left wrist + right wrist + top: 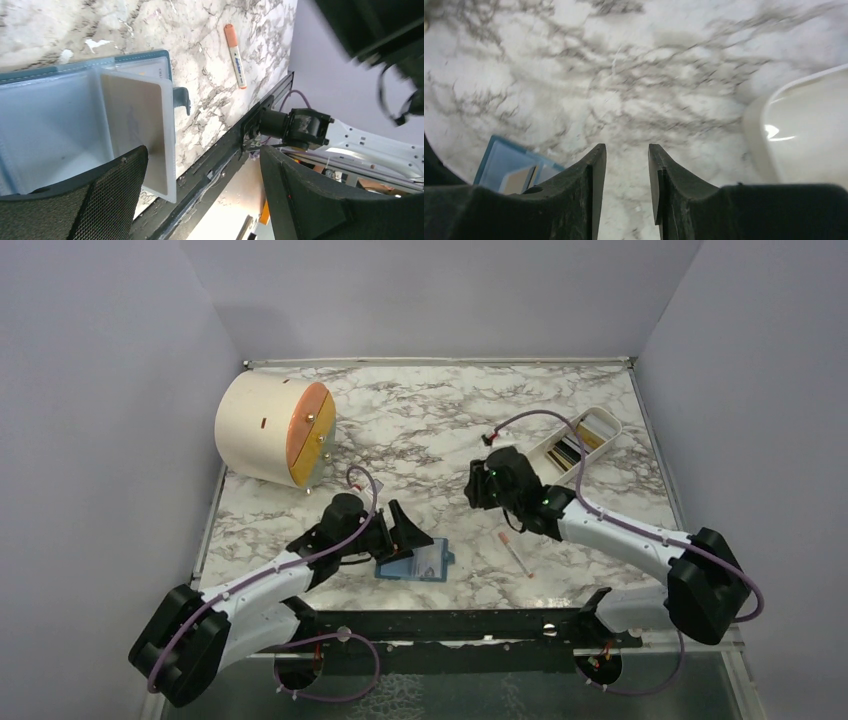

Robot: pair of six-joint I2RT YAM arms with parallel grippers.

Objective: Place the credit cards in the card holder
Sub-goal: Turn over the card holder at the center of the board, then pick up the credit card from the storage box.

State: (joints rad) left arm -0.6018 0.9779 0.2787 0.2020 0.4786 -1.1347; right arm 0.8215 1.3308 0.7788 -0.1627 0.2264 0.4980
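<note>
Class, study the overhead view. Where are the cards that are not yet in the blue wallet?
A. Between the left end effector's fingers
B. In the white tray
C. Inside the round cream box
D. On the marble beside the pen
B: the cards lie crosswise inside the white tray at the far right, and none show at the other three places.

In the left wrist view the card holder (50,110) is running off the frame at 9 o'clock, with a finger (100,200) of the left gripper (203,155) covering its 7 o'clock corner. In the right wrist view the white tray (804,130) is showing blurred and cut off at 3 o'clock — the holder is half-hiding behind a finger (574,200) of the right gripper (626,165) at 8 o'clock. From above, the credit cards (568,452) in the tray are showing too small to tell apart.
</note>
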